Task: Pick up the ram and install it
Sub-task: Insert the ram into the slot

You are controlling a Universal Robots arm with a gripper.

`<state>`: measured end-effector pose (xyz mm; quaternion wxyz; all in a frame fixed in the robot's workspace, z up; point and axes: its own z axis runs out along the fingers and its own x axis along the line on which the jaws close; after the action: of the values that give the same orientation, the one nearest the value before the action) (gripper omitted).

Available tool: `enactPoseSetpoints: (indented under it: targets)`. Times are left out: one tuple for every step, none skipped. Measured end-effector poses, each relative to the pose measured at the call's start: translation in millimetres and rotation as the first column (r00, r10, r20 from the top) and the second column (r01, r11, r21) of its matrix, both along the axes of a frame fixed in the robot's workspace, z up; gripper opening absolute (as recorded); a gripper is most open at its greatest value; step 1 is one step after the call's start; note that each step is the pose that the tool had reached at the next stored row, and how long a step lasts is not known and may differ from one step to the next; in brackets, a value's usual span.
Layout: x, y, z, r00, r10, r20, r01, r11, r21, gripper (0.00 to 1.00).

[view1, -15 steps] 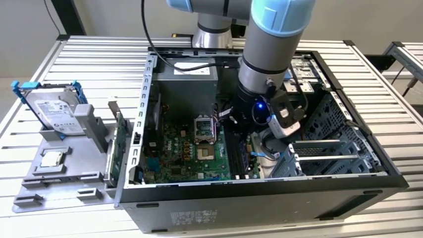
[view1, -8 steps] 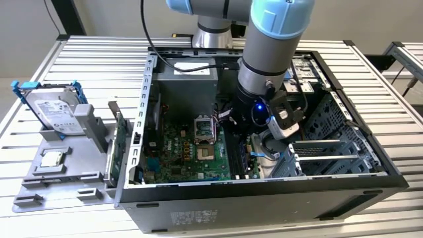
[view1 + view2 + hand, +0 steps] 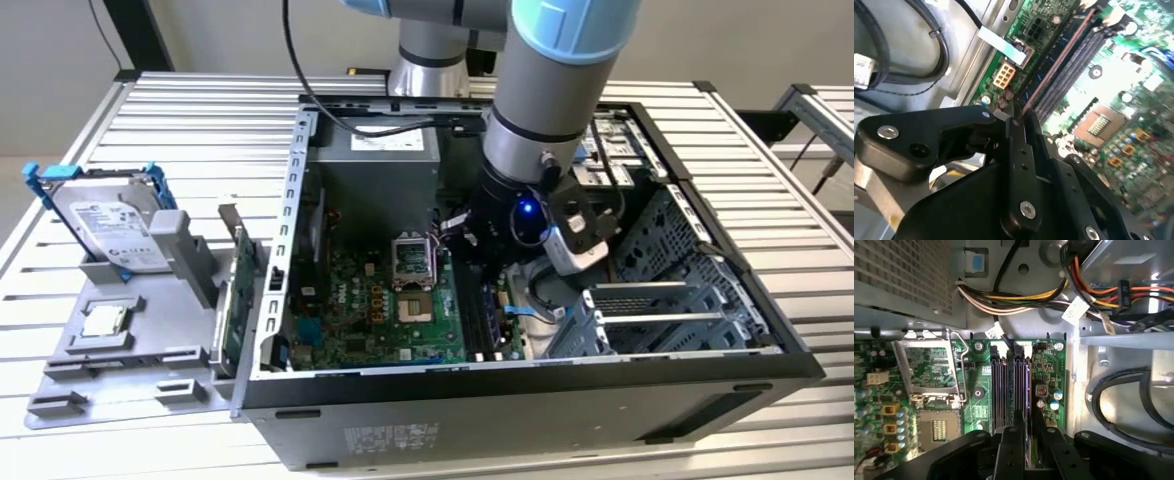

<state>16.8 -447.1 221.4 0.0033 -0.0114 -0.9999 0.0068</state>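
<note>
The ram (image 3: pixel 1054 65) shows as a thin strip seen edge-on, running out from between my fingertips along the black motherboard slots (image 3: pixel 1076 62). My gripper (image 3: pixel 1022 119) is shut on its near end. In the first wrist view the ram (image 3: pixel 1029 385) lines up over the outermost of the slots (image 3: pixel 1004 385), and the gripper (image 3: pixel 1027 421) sits at the slots' near end. I cannot tell whether the stick touches the slot or hangs just above it. In the exterior view the gripper (image 3: pixel 497 265) is down inside the open computer case (image 3: pixel 534 385), above the slots (image 3: pixel 487 315).
The processor socket (image 3: pixel 414 300) with its raised metal frame (image 3: pixel 929 365) lies beside the slots. Bundled power cables (image 3: pixel 1019 295) and black cables (image 3: pixel 1124 400) run close by. The drive cage (image 3: pixel 667 300) walls in one side. Outside the case stand a hard drive (image 3: pixel 114 225), a silver chip (image 3: pixel 104 320) and a green circuit board (image 3: pixel 240 290).
</note>
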Motion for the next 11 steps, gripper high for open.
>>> enactPoseSetpoints:
  targets:
    - [0.0, 0.0, 4.6, 1.0, 0.0, 0.0, 0.0, 1.0, 0.0001, 1.0]
    - [0.0, 0.0, 9.2, 1.0, 0.0, 0.0, 0.0, 1.0, 0.0001, 1.0]
    - [0.0, 0.0, 13.7, 1.0, 0.0, 0.0001, 0.0, 1.0, 0.0002, 1.0]
    - [0.1, 0.0, 18.2, 1.0, 0.0, 0.0001, 0.0, 1.0, 0.0, 1.0]
    - [0.1, 0.0, 20.4, 1.0, 0.0, 0.0001, 0.0, 1.0, 0.0001, 1.0]
    - [0.1, 0.0, 20.3, 1.0, 0.0, 0.0002, 0.0, 1.0, 0.0003, 1.0]
    - [0.1, 0.0, 20.3, 1.0, 0.0, 0.0001, 0.0, 1.0, 0.0002, 1.0]
    - [0.1, 0.0, 20.3, 1.0, 0.0, 0.0001, 0.0, 1.0, 0.0003, 0.0]
    - [0.1, 0.0, 20.4, 1.0, 0.0, 0.0001, 0.0, 1.0, 0.0002, 0.0]
    - [0.1, 0.0, 20.4, 1.0, 0.0, 0.0001, 0.0, 1.0, 0.0002, 0.0]
    - [0.1, 0.0, 20.4, 1.0, 0.0, 0.0001, 0.0, 1.0, 0.0001, 0.0]
